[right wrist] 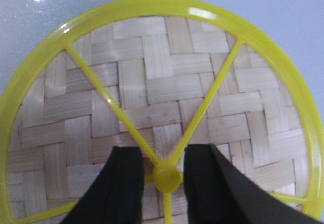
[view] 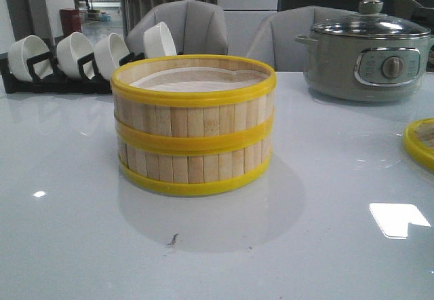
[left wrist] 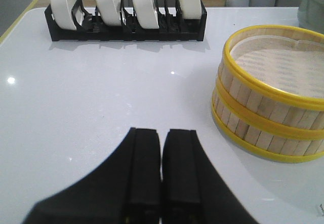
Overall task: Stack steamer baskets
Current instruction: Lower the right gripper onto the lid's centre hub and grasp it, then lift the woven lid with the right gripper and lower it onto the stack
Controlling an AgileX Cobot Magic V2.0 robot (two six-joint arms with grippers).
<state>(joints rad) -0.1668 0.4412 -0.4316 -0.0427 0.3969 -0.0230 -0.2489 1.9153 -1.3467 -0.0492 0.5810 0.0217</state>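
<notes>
2 stacked steamer baskets (view: 193, 127), left gripper (left wrist: 162, 171) closed (empty), right gripper (right wrist: 163, 176) apart, straddling lid knob (right wrist: 167, 177)

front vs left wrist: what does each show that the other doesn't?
Front view only: most of the grey electric pot with its glass lid, grey chairs behind the table, and a yellow-rimmed woven piece at the right edge.

Left wrist view only: the left pincer, fingers pressed together over bare table, holding nothing.

Both: the two stacked steamer baskets, white liner inside the top one, and the black rack holding four white bowls, all on the white table.
</notes>
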